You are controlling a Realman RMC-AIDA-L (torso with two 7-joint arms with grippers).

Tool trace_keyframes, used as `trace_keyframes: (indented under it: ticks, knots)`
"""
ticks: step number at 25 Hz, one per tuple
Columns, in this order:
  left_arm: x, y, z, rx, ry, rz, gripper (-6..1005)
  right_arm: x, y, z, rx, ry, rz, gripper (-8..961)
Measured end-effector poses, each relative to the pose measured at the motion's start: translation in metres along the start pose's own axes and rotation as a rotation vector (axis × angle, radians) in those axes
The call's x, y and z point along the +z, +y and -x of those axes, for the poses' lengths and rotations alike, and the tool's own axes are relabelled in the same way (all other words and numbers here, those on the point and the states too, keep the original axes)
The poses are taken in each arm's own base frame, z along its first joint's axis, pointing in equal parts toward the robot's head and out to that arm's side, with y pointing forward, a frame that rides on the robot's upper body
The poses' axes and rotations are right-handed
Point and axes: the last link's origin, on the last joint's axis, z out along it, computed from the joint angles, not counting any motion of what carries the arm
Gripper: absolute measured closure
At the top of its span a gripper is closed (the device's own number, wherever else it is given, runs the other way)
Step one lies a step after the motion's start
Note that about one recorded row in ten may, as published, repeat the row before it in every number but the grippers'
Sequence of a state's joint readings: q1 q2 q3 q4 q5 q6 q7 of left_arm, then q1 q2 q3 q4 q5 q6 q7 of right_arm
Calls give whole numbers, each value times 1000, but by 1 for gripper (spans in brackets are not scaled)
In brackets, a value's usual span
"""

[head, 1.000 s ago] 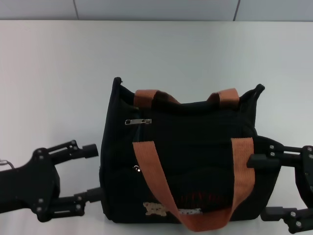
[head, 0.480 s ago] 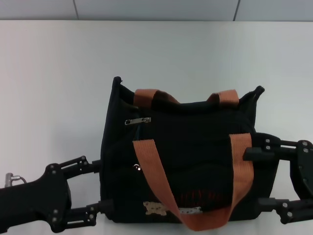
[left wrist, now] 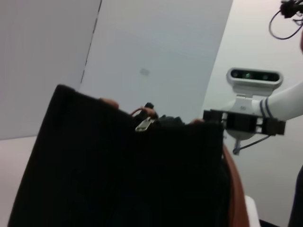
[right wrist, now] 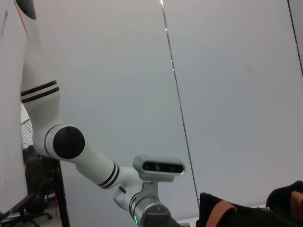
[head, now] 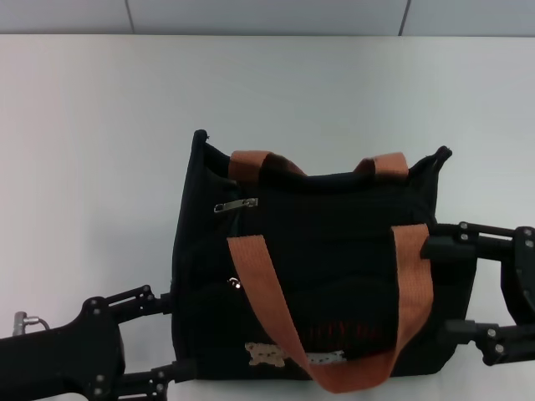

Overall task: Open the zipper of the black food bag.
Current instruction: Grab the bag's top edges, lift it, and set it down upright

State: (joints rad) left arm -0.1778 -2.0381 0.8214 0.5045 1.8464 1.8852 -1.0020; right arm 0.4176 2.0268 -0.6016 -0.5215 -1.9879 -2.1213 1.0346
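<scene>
The zipper (head: 236,205) was seen upper left on the bag (head: 318,276), flanked by spread left gripper (head: 171,334) and right gripper (head: 440,288), both partly cut off.

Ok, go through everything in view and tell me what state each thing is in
Boxy black fabric food bag: upright on the table.
Black top zipper with silver pull tab: closed, tab at the left end.
Left gripper: open, at the bag's left side.
Right gripper: open, at its right side.

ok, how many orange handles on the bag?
2. Front handle loops down over the front panel of the black food bag. Rear handle sits along the far top edge, its middle hidden behind the bag top. None other visible.
</scene>
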Motion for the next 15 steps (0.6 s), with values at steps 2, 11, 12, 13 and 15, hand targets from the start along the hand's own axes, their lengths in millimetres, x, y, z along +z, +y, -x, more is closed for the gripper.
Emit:
trace_keyframes:
  ticks: [2, 11, 12, 13, 15]
  knots:
    - [2, -1, 3, -3, -8, -14, 199, 0, -1, 1, 0, -1, -5, 163]
    - [15, -6, 16, 10, -53, -60, 201, 4, -5, 4, -8, -7, 0, 164]
    - [17, -6, 17, 13, -48, -56, 201, 4, -5, 4, -7, -7, 0, 164]
    - [19, -6, 18, 14, -43, -58, 201, 4, -5, 4, -7, -8, 0, 164]
    - [22, -7, 21, 16, -38, -76, 218, 5, -5, 4, -7, -10, 0, 164]
